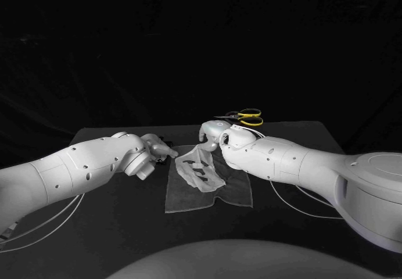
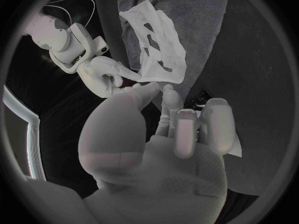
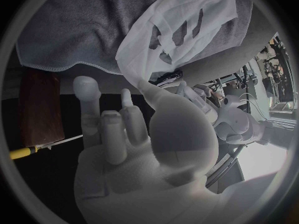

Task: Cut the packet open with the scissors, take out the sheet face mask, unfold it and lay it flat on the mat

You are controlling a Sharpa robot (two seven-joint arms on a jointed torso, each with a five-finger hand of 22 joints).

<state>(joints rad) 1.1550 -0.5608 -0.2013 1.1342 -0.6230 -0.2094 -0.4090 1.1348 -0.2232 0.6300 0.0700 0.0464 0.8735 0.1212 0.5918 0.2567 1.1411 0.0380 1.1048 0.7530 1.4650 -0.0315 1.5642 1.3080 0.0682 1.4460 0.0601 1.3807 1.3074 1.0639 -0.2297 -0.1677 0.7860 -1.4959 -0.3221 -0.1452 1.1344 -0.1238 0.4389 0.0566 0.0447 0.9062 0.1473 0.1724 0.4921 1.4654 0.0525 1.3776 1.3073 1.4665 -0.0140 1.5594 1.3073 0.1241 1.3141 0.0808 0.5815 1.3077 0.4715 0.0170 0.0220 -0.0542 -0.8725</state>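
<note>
The white sheet face mask (image 1: 199, 168) is unfolded, its eye and mouth holes showing. Its near part lies on the grey mat (image 1: 230, 195) and its far edge is lifted between my two hands. My right hand (image 1: 214, 135) touches the far corner of the mask (image 3: 181, 30) with its thumb. My left hand (image 1: 157, 150) reaches in from the other side, and its thumb and a finger are open near the same far edge of the mask (image 2: 159, 42). The yellow-handled scissors (image 1: 244, 117) lie at the table's far edge, behind my right hand.
A small dark shiny item (image 2: 199, 102) lies by the mat's far edge under my left hand. A brown block (image 3: 40, 104) sits beside the mat near the scissors (image 3: 19, 152). White cables trail off both arms along the table's sides.
</note>
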